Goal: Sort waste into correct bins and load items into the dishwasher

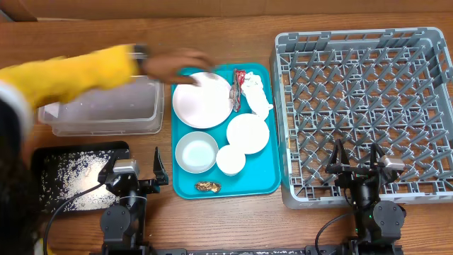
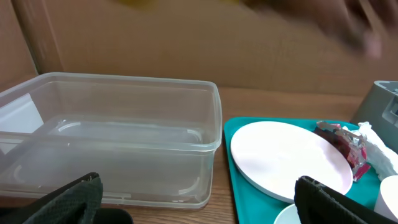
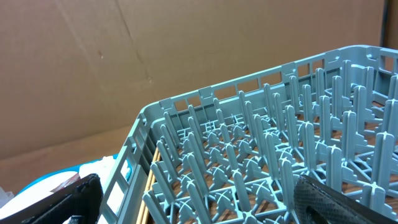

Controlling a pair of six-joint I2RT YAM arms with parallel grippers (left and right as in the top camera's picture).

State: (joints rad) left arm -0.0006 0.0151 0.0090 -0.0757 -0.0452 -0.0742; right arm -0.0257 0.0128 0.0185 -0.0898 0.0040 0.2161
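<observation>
On the teal tray (image 1: 260,177) lie a white plate (image 1: 202,99), a crumpled napkin (image 1: 257,95), a red wrapper (image 1: 237,88), a pale bowl (image 1: 248,133), a grey-white bowl (image 1: 196,151), a small cup (image 1: 231,159) and a brown lump (image 1: 207,186). Rice grains (image 1: 67,180) lie in the black tray (image 1: 78,147). The clear tub (image 1: 99,127) is left of the teal tray; the grey dish rack (image 1: 354,37) stands right. My left gripper (image 1: 134,166) is open beside the black tray. My right gripper (image 1: 357,159) is open over the rack's near edge. Neither holds anything.
A person's arm in a yellow sleeve (image 1: 71,74) reaches from the left over the tub, the hand (image 1: 173,65) at the plate's far edge. In the left wrist view the tub (image 2: 112,137) and plate (image 2: 286,155) lie ahead. Rack pegs (image 3: 261,162) fill the right wrist view.
</observation>
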